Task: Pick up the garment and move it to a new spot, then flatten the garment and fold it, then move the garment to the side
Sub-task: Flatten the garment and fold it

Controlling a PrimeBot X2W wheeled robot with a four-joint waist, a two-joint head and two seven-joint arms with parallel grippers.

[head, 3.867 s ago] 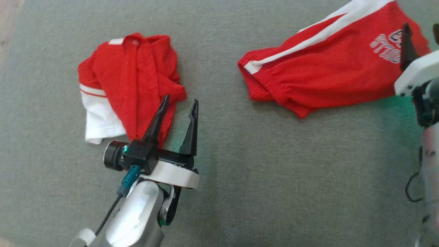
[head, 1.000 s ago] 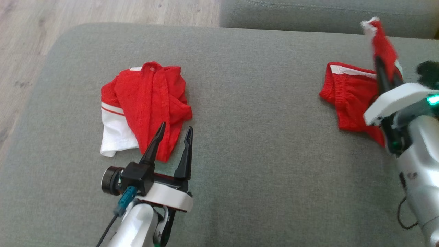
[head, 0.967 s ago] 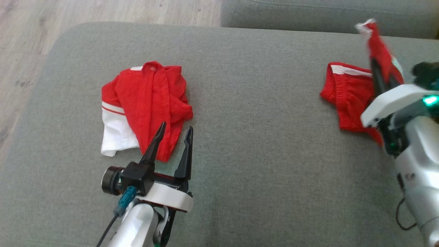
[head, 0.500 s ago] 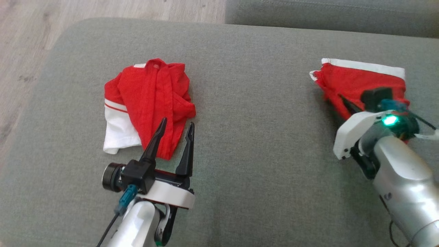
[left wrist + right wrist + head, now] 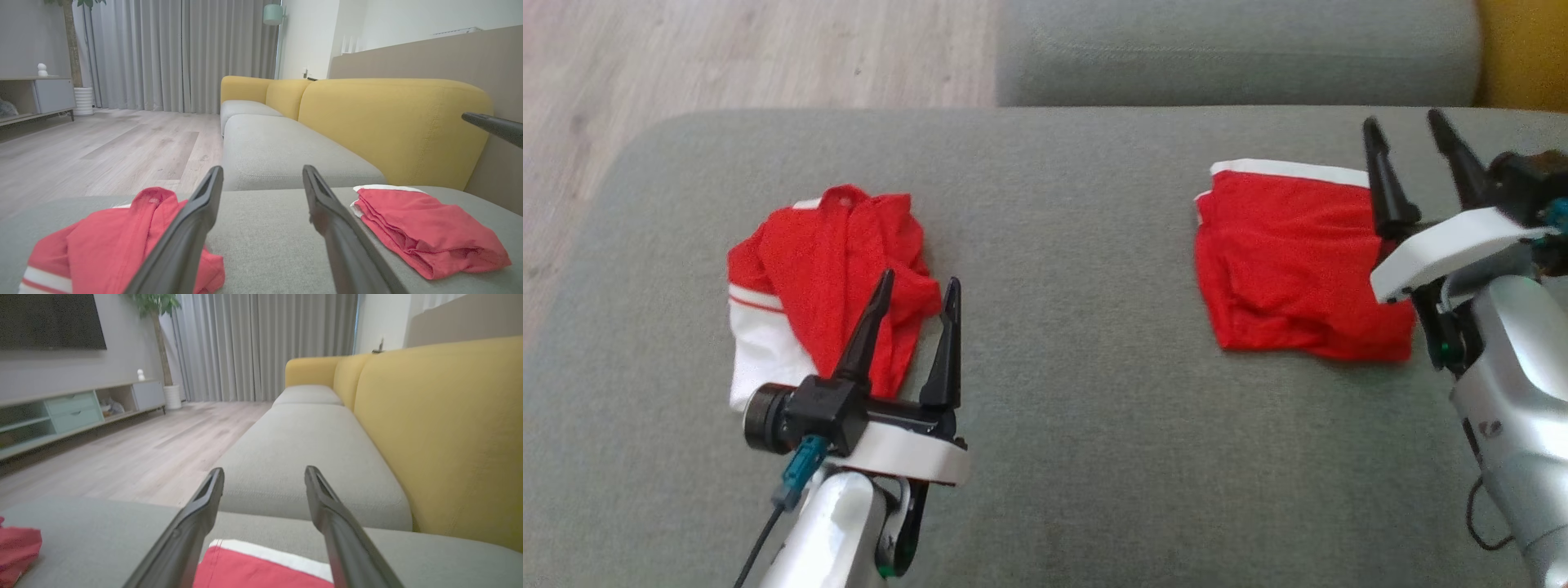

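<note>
Garment (image 5: 1298,269) is lying folded beneath your right gripper (image 5: 1405,120), gaping empty like your left gripper (image 5: 920,278); moving it aside is likely calling for a fresh grasp.

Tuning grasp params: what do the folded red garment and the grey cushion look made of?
Folded red garment: soft matte fabric, probably knit jersey; it lies in limp creased layers. Grey cushion: matte woven upholstery, fine grainy weave visible; fibre unclear.
</note>
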